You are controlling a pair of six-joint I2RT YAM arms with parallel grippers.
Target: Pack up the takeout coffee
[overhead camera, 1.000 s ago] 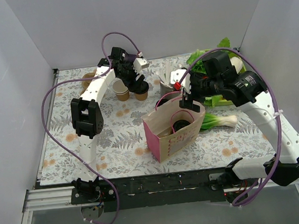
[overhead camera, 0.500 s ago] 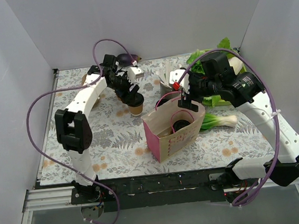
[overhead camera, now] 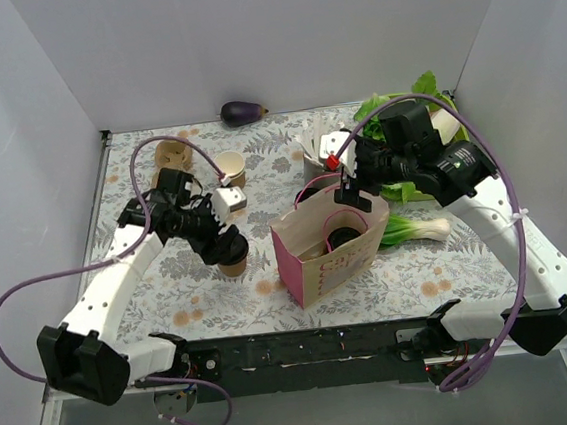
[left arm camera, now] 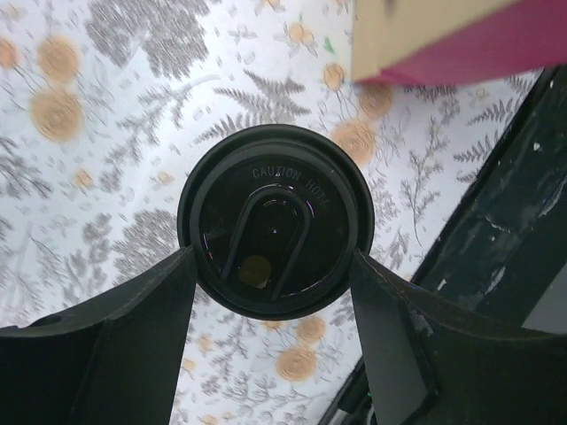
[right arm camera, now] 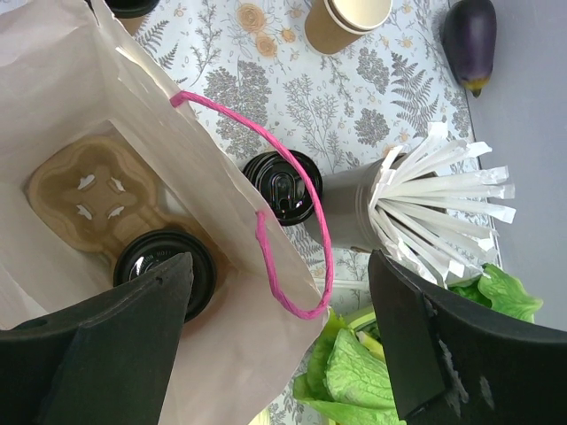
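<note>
Left pincer (left arm camera: 275,258): closed on the coffee cup (left arm camera: 275,232), one finger against each side of its black lid. The cup is upright, lid facing my wrist camera. I cannot tell whether its base touches the desk (overhead camera: 201,291). A corner of the paper bag (overhead camera: 333,253) lies just beyond the fingertips and to one side, apart from the cup.

Right pincer (right arm camera: 279,258): spread wide, gripping nothing, hanging over the open mouth of the bag. Directly below it the pink handle (right arm camera: 301,204) arches across. Inside the bag, under my left finger, a pulp carrier (right arm camera: 80,190) holds a second lidded cup (right arm camera: 164,261). Outside the bag, past the handle, a stack of black lids stands just beside a grey cup of white sticks (right arm camera: 416,190). Farther out: stacked open cups (right arm camera: 350,18) and an aubergine (right arm camera: 469,31).
</note>
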